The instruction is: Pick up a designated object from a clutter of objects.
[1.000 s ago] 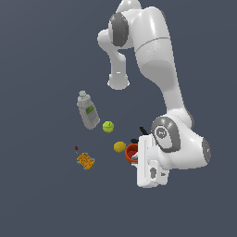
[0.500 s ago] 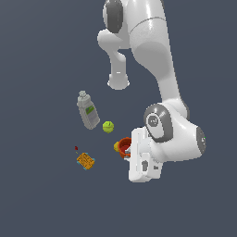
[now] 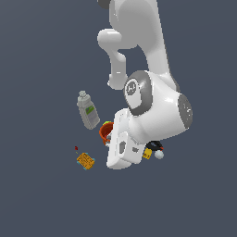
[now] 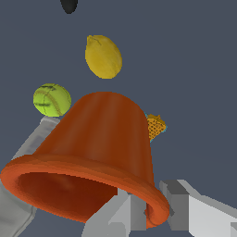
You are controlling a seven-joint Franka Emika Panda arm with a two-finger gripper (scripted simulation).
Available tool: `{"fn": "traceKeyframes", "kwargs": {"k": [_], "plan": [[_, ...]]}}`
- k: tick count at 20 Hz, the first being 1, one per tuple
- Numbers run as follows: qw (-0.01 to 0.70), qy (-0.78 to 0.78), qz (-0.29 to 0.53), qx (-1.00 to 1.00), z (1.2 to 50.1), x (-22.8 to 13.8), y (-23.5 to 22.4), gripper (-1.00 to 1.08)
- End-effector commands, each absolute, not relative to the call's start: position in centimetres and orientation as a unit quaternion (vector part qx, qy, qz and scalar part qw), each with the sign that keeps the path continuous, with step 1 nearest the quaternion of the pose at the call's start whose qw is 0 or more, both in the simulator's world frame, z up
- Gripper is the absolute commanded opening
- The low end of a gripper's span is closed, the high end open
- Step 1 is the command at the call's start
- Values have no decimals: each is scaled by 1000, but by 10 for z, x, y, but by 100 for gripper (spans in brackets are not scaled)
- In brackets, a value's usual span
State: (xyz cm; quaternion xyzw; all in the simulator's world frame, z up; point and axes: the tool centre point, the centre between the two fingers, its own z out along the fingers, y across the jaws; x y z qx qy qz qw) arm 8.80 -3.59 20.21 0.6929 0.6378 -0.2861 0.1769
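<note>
Filling the wrist view, the orange-red cup [image 4: 99, 152] is sitting tilted with its flared rim turned toward the camera, showing a darker red interior. The gripper [image 4: 99, 210] is closing on that rim: one grey finger [image 4: 121, 214] is pressing just inside the lip, while the other [image 4: 21, 185] is running along the outer wall, so the claw appears to be clamped on the cup, though the contact on the far finger is partly hidden. Just beyond the cup's narrow base, a green tennis ball [image 4: 52, 99] is lying beside it, and a yellow waffle-like block [image 4: 155, 126] is peeking out from behind the cup's other side. Farther off, a yellow lemon-shaped ball [image 4: 103, 56] is resting apart from both, and a black object [image 4: 69, 5] is showing at the frame's edge.

In the exterior view, the white Franka arm [image 3: 152, 111] is bending over the clutter, its hand covering most of the cup [image 3: 106, 133], of which only an orange sliver is visible. A grey bottle with green label [image 3: 88, 110] is standing tilted toward the exterior view's left, the waffle-like block [image 3: 85, 160] is lying nearer the viewer, a tiny red item [image 3: 76, 148] is sitting just beside it, and a white ball [image 3: 159, 154] is showing at the arm's other side.
</note>
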Motion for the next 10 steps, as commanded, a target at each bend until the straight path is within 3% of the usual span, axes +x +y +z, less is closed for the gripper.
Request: {"fn": "traceKeyframes", "kwargs": {"k": [1,10], "plan": [[177,638,-286,693,228,82,-56,-100],[177,637,-286,693,320,63,-128,-100]]}}
